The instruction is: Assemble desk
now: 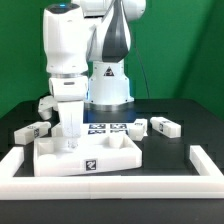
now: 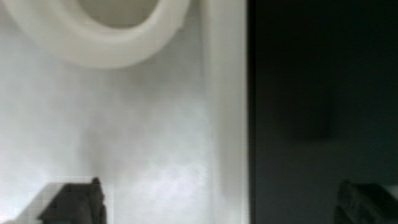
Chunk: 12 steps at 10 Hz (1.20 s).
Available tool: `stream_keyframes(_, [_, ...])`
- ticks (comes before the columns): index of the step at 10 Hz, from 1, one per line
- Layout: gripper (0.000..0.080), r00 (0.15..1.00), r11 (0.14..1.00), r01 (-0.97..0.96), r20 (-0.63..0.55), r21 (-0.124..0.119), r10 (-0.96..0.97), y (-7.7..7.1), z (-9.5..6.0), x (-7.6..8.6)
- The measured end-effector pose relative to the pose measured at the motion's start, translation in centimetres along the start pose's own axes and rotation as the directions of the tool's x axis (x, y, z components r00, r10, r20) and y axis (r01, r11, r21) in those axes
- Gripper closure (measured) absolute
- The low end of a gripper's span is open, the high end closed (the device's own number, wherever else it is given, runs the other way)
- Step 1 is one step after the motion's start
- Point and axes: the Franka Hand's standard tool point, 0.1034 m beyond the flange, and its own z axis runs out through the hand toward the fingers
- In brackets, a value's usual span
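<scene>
The white desk panel [image 1: 88,158] lies rim up on the black table, a tag on its front wall. My gripper [image 1: 69,133] hangs straight down over the panel's part on the exterior view's left, very close to it. In the wrist view the panel [image 2: 134,130] fills the left part of the picture, with a round socket [image 2: 116,30] and the panel's edge against the dark table. My gripper [image 2: 217,205] is open: its dark fingertips [image 2: 71,205] stand wide apart with nothing gripped. Loose white leg posts lie on the exterior view's left [image 1: 28,130] and right [image 1: 165,126].
The marker board [image 1: 105,127] lies behind the panel by the robot base. Another leg post [image 1: 131,127] lies beside it and one [image 1: 45,104] farther back. The low white border rail [image 1: 110,187] runs along the front and up both sides.
</scene>
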Motion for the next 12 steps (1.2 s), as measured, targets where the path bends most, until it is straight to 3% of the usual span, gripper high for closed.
stream_keyframes(1, [0.0181, 1.000, 1.000, 0.000, 0.000, 0.000, 0.000, 0.00, 0.00, -0.01])
stream_keyframes(2, [0.0371, 1.000, 1.000, 0.000, 0.000, 0.000, 0.000, -0.01, 0.01, -0.01])
stream_keyframes(3, [0.0371, 1.000, 1.000, 0.000, 0.000, 0.000, 0.000, -0.01, 0.01, -0.02])
stream_keyframes(5, [0.0725, 1.000, 1.000, 0.000, 0.000, 0.000, 0.000, -0.02, 0.01, -0.02])
stream_keyframes(12, [0.0741, 1.000, 1.000, -0.001, 0.001, -0.004, 0.001, 0.09, -0.05, -0.07])
